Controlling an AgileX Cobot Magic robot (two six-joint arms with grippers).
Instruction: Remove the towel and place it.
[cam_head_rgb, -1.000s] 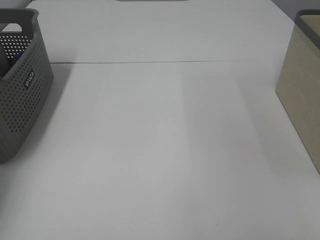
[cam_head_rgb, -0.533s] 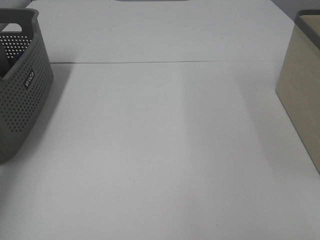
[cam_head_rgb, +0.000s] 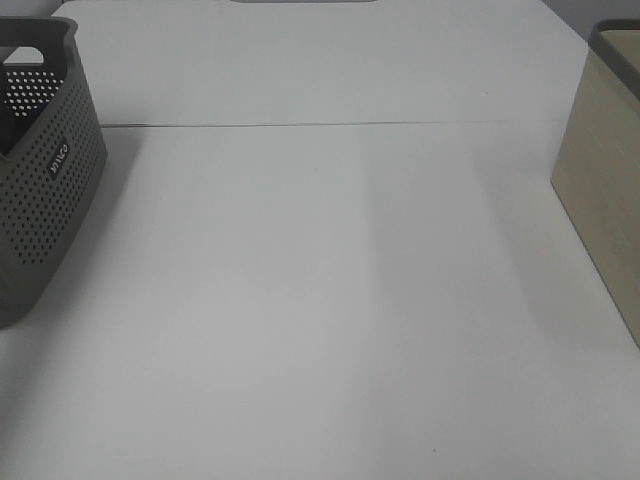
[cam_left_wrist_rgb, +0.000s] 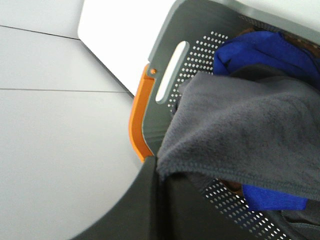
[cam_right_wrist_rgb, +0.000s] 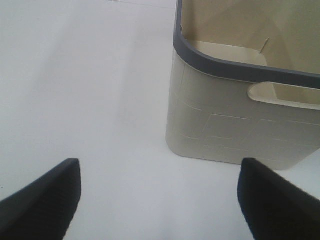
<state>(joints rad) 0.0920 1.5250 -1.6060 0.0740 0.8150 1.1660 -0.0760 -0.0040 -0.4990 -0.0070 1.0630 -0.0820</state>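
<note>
In the left wrist view the dark grey towel (cam_left_wrist_rgb: 250, 135) hangs in folds over the grey perforated basket (cam_left_wrist_rgb: 170, 95). One hemmed corner of it runs down into my left gripper (cam_left_wrist_rgb: 155, 164), whose dark fingers are pressed shut on it. A blue cloth (cam_left_wrist_rgb: 260, 50) lies in the basket behind and under the towel. My right gripper (cam_right_wrist_rgb: 160, 200) hovers open over bare table with nothing between its fingers (cam_right_wrist_rgb: 50, 192), just short of the beige bin (cam_right_wrist_rgb: 240, 125). Neither gripper shows in the exterior high view.
The grey basket (cam_head_rgb: 45, 170) stands at the table's left edge and carries an orange handle (cam_left_wrist_rgb: 139, 120). At the right edge stands the beige bin (cam_head_rgb: 605, 190) with its dark rim. A seam (cam_head_rgb: 320, 124) crosses the white table.
A small patch of blue that showed inside the grey basket in the exterior high view is gone from sight. My left gripper has risen; nothing else has shifted.
</note>
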